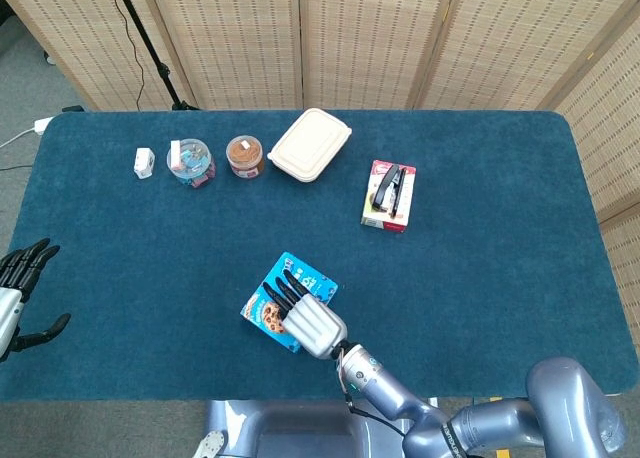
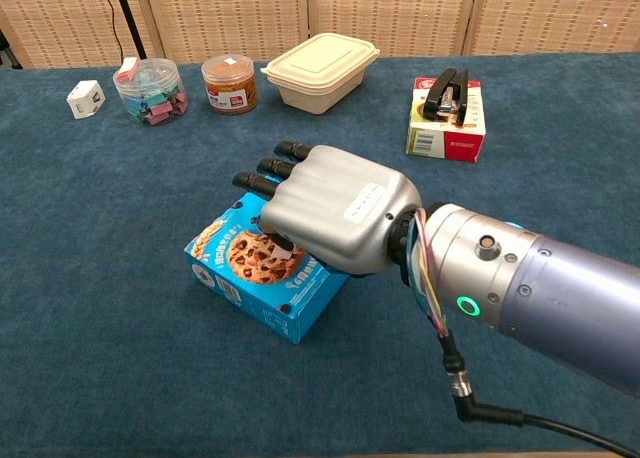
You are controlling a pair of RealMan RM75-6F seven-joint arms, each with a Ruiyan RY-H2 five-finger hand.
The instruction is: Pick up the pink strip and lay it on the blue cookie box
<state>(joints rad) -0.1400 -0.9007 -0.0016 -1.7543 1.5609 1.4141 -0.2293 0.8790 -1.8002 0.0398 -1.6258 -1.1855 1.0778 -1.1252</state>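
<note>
Blue carpeted table (image 2: 120, 308); my right hand (image 2: 335, 213) covers the blue cardboard cookie box (image 2: 262, 278), a thin, seemingly pliable pink strip (image 2: 283, 251) glimpsed beneath at six o'clock; grip indeterminate.

Head view: high up, looking almost straight down, whole table (image 1: 480, 278) visible edge to edge. Chest view: low, near the front edge, facing the far edge, much closer. Both share the blue cookie box (image 1: 289, 300) (image 2: 262, 271) and far-edge items.
</note>
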